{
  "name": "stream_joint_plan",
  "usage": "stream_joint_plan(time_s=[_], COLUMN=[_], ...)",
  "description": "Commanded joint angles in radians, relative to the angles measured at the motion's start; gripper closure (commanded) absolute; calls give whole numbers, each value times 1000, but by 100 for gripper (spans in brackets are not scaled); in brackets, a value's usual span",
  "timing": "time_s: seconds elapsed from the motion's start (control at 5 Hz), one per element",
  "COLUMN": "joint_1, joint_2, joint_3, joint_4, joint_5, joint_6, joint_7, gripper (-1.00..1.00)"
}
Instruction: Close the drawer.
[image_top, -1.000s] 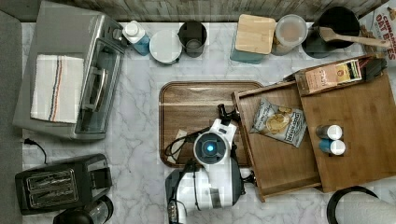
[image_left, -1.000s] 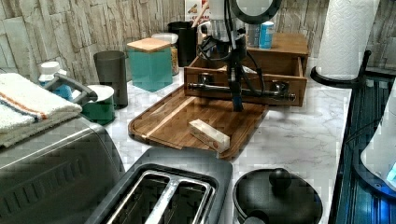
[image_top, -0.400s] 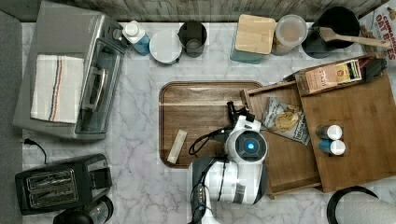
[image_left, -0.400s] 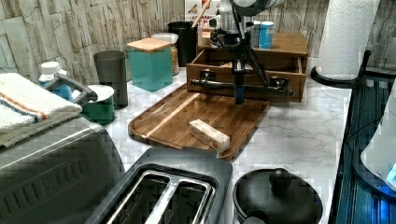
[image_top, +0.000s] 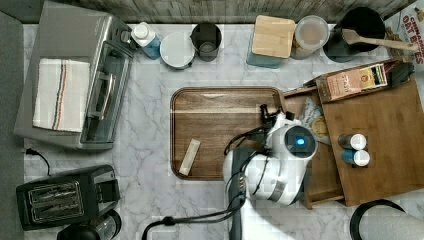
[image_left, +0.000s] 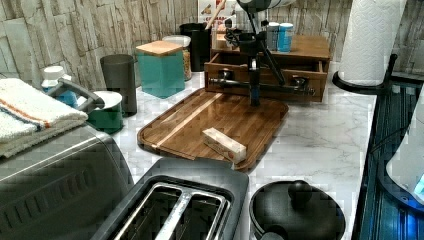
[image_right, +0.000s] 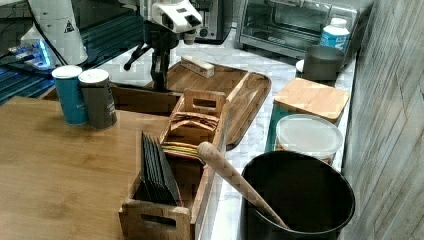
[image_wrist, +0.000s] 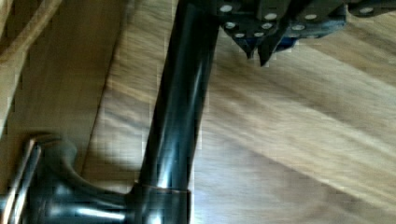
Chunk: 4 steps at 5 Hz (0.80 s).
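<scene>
A: The shallow light-brown bamboo drawer (image_top: 320, 165) is sticking partway out from under the broad flat wooden top panel (image_top: 380, 135), toward the top view's left, over the edge of the dark rounded-corner wooden tray (image_top: 220, 130).

B: And the gripper (image_left: 254, 97)?

A: It is hanging over the tray, just in front of the drawer's long black bar handle (image_left: 260, 86) — the drawer lying beyond it, toward the panel. Its fingertips are looking pinched together, gripping nothing.

B: So the push is likely running square to that handle — straight in.
</scene>
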Motion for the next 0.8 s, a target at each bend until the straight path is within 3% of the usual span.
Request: stream_joint_plan(time_s=[0.2,0.6,0.8], joint_1=[-162,-145,-145], joint_2=[88,11,11], joint_3=[-168,-199,-198], joint_4=[346,225,225], joint_5=[-60,-101,-101], joint_6=[54,152,152], joint_7=[-125,-59,-59], gripper=[100,100,100])
